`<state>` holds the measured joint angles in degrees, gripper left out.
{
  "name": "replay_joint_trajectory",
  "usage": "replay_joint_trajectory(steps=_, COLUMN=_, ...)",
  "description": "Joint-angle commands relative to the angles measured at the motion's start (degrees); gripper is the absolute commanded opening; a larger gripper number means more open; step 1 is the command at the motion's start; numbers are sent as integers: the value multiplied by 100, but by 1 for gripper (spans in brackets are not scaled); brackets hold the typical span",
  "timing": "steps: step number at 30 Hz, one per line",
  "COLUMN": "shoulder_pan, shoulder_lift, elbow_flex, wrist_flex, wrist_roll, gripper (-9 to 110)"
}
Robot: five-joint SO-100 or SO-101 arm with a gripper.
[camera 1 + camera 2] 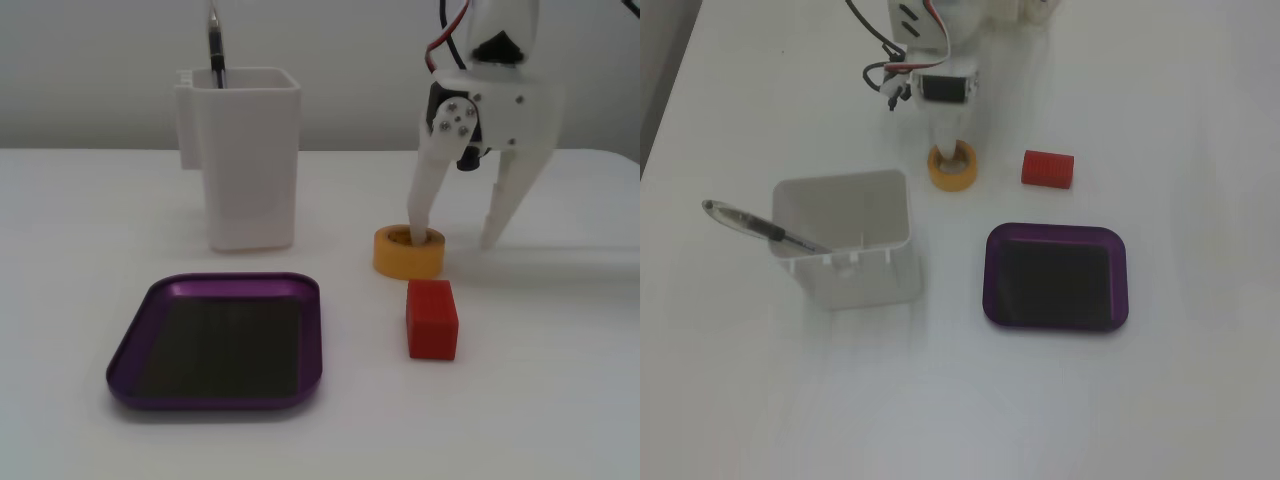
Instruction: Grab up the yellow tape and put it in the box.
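Observation:
The yellow tape point(408, 256) lies flat on the white table, just behind the red block point(431, 318). My gripper point(455, 238) is open and lowered over the tape. Its left finger point(425, 200) reaches down into the roll's hollow centre, and its right finger point(505, 205) stands outside the roll to the right. The purple box point(312, 340) sits empty at the front left. In the view from above, the tape point(952, 178) has one finger point(948, 140) in its hole, and the box point(1055, 232) lies below and to its right.
A tall white container point(250, 170) with a pen point(215, 40) in it stands left of the tape and behind the box. It also shows in the view from above point(855, 275). The red block point(1047, 168) lies right of the tape there.

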<state>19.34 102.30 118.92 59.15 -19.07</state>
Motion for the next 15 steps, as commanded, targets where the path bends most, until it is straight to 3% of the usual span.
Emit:
replay_joint_trajectory(steps=1, shoulder_pan=-26, shoulder_lift=26, elbow_flex=-18, wrist_flex=-62, wrist_roll=-26, gripper=17)
replay_joint_trajectory(steps=8, shoulder_pan=-35, shoulder_lift=-773, elbow_flex=-88, wrist_flex=-53, wrist_roll=-26, gripper=16)
replay_joint_trajectory(steps=15, shoulder_pan=-44, shoulder_lift=-1169, elbow_flex=-316, wrist_flex=35, wrist_roll=202, gripper=-1)
